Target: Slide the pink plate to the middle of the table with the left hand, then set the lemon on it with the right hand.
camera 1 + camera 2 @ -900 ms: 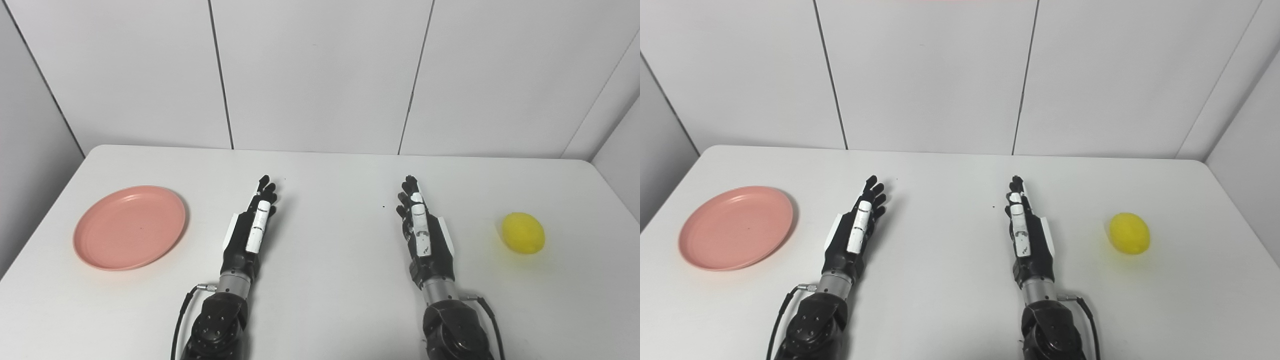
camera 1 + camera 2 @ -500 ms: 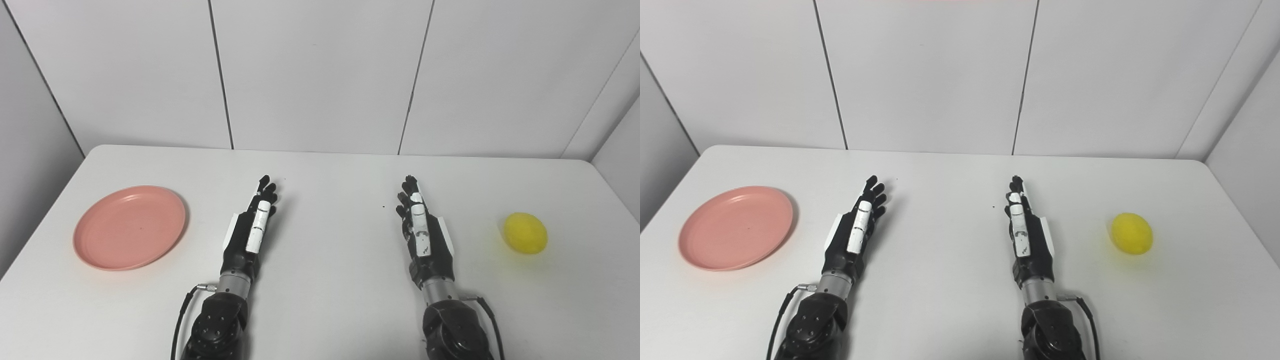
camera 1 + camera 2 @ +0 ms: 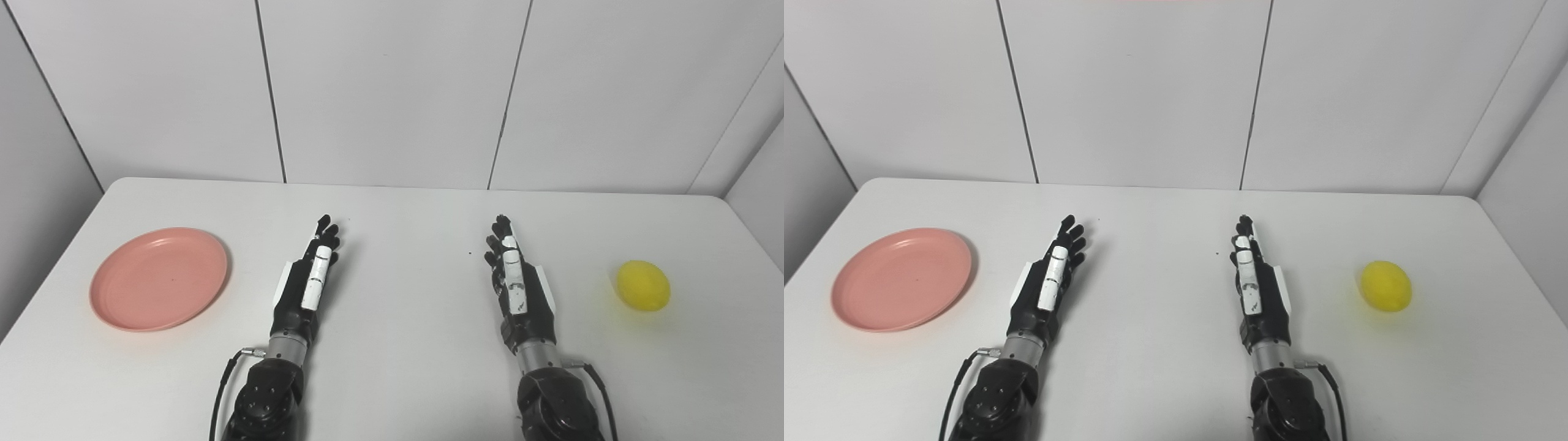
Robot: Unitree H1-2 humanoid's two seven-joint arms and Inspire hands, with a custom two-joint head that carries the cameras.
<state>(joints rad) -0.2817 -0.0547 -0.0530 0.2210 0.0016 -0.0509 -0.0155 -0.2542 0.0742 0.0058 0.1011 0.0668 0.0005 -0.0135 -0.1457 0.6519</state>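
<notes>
A round pink plate (image 3: 159, 278) lies flat on the left side of the white table (image 3: 398, 343). A yellow lemon (image 3: 643, 285) rests on the table's right side. My left hand (image 3: 308, 278) lies on the table right of the plate, a clear gap between them, open with its fingers stretched forward and holding nothing. My right hand (image 3: 516, 278) lies the same way left of the lemon, open and apart from it. The two hands rest side by side near the table's middle.
White wall panels (image 3: 392, 92) rise straight behind the table's far edge. A grey wall (image 3: 37, 184) runs along the left side and another panel closes the right corner. A black cable (image 3: 219, 392) loops off my left wrist.
The lemon has shifted slightly to the right and settled. Both hands and the plate have stayed where they were.
</notes>
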